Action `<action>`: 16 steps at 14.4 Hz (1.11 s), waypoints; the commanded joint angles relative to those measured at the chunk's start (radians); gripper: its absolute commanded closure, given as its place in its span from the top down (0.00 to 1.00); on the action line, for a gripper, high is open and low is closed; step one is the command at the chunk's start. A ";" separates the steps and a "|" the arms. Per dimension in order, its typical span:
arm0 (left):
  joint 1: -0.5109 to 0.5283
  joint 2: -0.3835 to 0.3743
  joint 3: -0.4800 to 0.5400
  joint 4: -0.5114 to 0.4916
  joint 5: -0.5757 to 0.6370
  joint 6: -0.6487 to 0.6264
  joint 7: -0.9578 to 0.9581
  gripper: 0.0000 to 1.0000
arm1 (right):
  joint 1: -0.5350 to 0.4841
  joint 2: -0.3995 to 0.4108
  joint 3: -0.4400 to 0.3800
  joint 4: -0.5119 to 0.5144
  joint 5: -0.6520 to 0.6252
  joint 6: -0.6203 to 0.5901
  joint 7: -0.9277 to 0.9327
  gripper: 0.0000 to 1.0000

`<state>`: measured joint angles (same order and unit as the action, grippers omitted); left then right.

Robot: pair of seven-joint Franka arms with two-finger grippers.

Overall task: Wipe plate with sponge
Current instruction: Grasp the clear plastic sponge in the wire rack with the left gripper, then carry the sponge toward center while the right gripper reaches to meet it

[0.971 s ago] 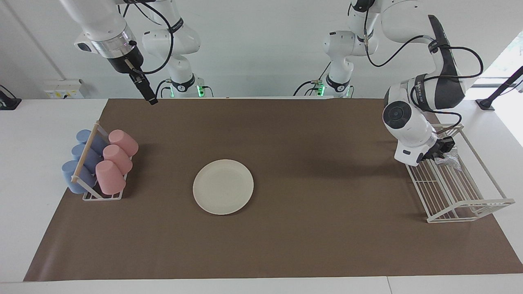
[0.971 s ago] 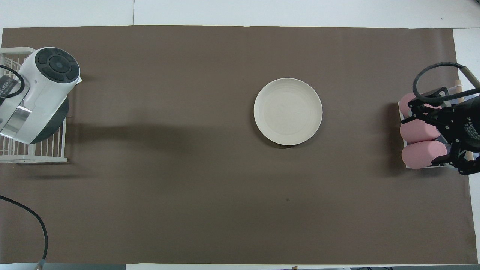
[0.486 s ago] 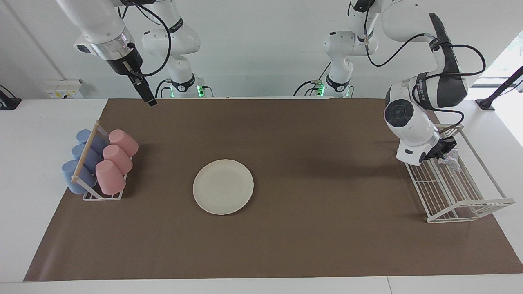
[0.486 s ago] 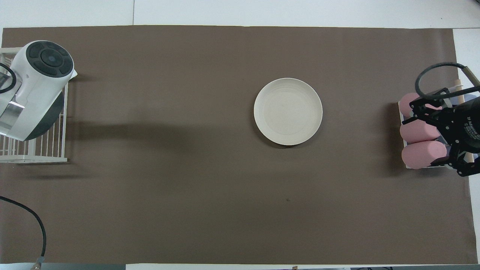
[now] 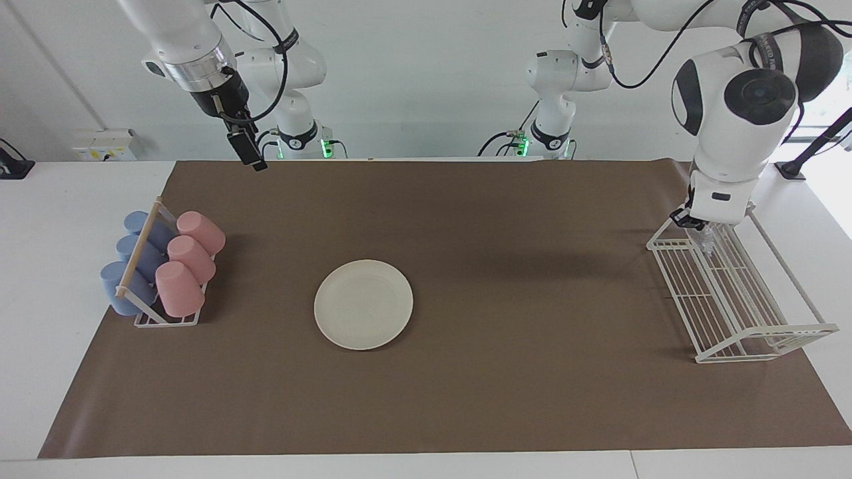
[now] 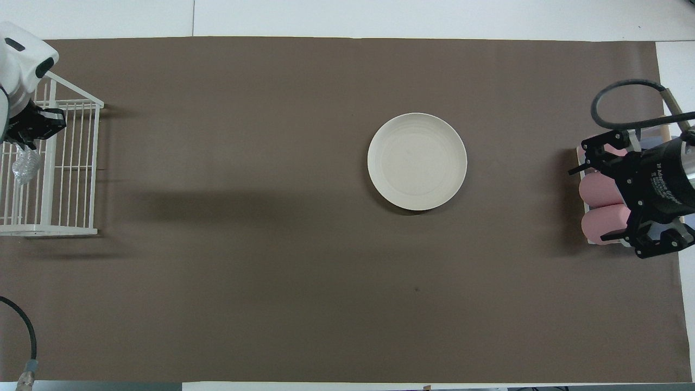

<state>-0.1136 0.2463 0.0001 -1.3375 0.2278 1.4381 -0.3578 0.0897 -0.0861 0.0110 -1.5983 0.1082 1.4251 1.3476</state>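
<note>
The cream-white plate (image 5: pixel 363 304) (image 6: pixel 417 161) lies flat on the brown mat with nothing on it. At the left arm's end of the table, my left gripper (image 5: pixel 699 229) (image 6: pixel 21 144) hangs over the white wire rack. It is shut on the silvery, crinkly sponge (image 5: pixel 707 241) (image 6: pixel 24 165), which dangles just above the rack's wires. My right gripper (image 5: pixel 249 156) (image 6: pixel 597 198) is raised high over the cup holder at the right arm's end. It is open with nothing between its fingers.
The white wire rack (image 5: pixel 732 299) (image 6: pixel 70 163) stands on the mat's edge at the left arm's end. A holder with pink cups (image 5: pixel 190 256) (image 6: pixel 597 193) and blue cups (image 5: pixel 133 259) lying on their sides stands at the right arm's end.
The left arm has swung upward, lifting the sponge off the wire rack's floor. The right gripper has drifted a little toward the middle of the table.
</note>
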 commanded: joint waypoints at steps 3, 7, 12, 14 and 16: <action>0.040 -0.019 0.023 0.063 -0.419 -0.056 -0.162 0.00 | 0.040 -0.015 0.004 -0.009 0.013 0.020 0.024 1.00; 0.112 -0.064 0.044 0.005 -0.753 -0.024 -0.173 0.00 | 0.180 -0.004 0.006 -0.005 0.010 0.087 0.267 1.00; 0.132 -0.312 0.043 -0.490 -1.112 0.203 0.046 0.00 | 0.236 0.003 0.006 0.000 0.005 0.098 0.375 1.00; 0.120 -0.402 0.038 -0.667 -1.247 0.286 0.130 0.00 | 0.248 0.000 0.007 -0.008 0.002 0.107 0.378 1.00; 0.069 -0.473 0.037 -0.796 -1.366 0.332 0.209 0.00 | 0.280 0.011 0.007 -0.002 -0.001 0.109 0.398 1.00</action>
<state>0.0066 -0.0907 0.0319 -1.9338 -1.0391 1.6829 -0.2263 0.3469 -0.0817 0.0159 -1.5985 0.1098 1.5211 1.7170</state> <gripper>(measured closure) 0.965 0.000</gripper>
